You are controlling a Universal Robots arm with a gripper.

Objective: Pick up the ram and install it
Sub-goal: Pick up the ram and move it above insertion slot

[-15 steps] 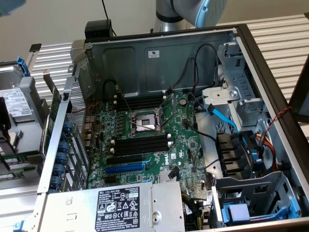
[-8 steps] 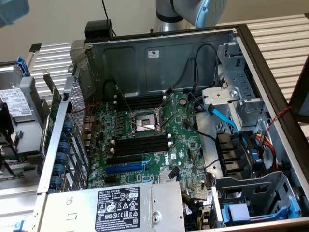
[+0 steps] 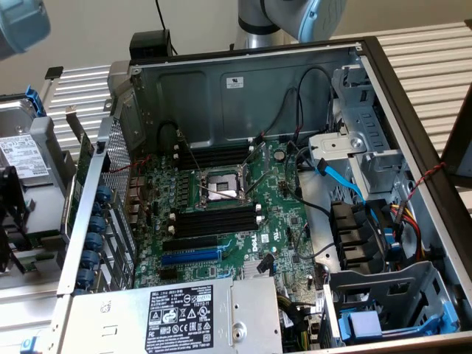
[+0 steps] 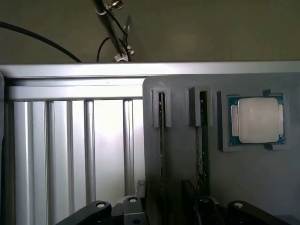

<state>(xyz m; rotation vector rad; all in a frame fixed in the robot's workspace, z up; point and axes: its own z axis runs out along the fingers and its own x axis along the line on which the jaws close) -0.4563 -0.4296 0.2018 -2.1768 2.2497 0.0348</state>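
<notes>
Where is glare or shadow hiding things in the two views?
Wrist view: glare bleaches the ribbed table; the ram lies shadowed in its holder slot; the processor lid reflects softly. Exterior view: the motherboard is evenly lit, no glare.

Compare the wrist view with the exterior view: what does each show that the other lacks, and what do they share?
Wrist view: a grey holder with the ram edge-on in a slot and a processor chip in a pocket. Exterior view: the open computer case, its motherboard with black slots and an empty processor socket. Both: the slatted metal table.
</notes>
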